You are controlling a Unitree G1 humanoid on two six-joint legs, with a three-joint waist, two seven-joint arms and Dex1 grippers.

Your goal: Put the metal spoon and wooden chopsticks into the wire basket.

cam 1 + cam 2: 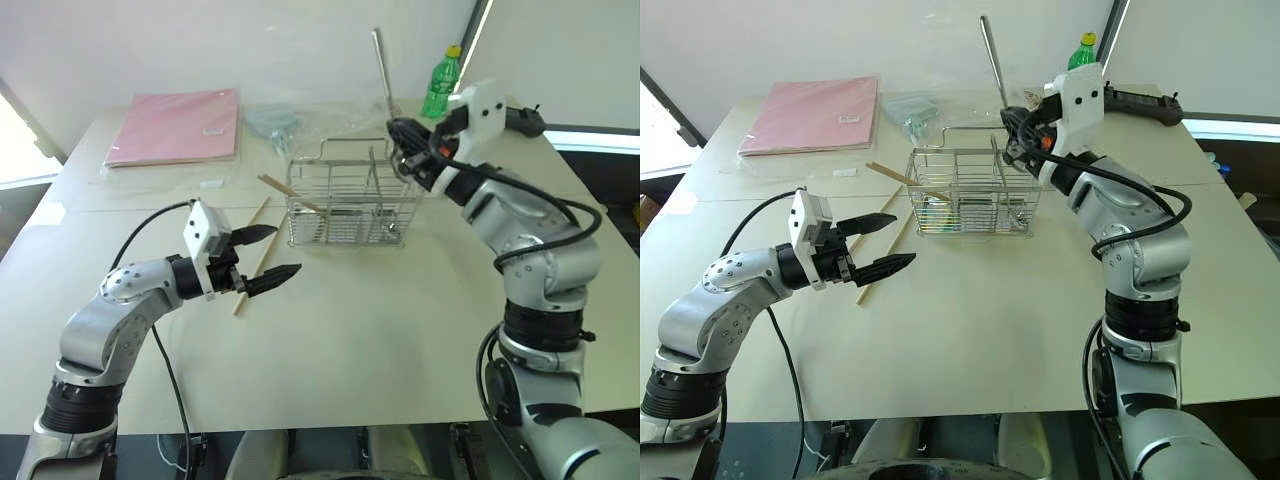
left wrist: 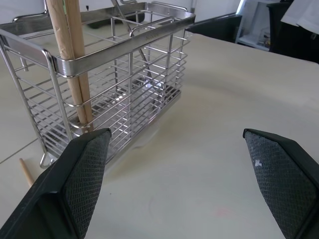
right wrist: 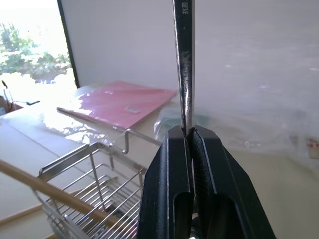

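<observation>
1. Above the wire basket [image 1: 350,205], the right pincer [image 1: 403,140] is pinched tight on the metal spoon [image 1: 381,70], standing upright.
2. Two wooden chopsticks lean inside; two more lie on the worktop [image 1: 400,330] beside the wide-open, empty left pincer [image 1: 267,256].

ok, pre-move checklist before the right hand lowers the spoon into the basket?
1. Right hand shut on the metal spoon: ok, handle pinched between the fingers, standing up above the hand.
2. Spoon over the wire basket: ok roughly, the hand is at the basket's right end; exact line-up cannot tell.
3. Basket upright on the table: ok.
4. Two chopsticks in the basket: ok, leaning out over its left rim.
5. Other two chopsticks in the basket: not ok, flat on the table.
6. Left hand out of the drop path: ok, open, left of the basket.
</observation>
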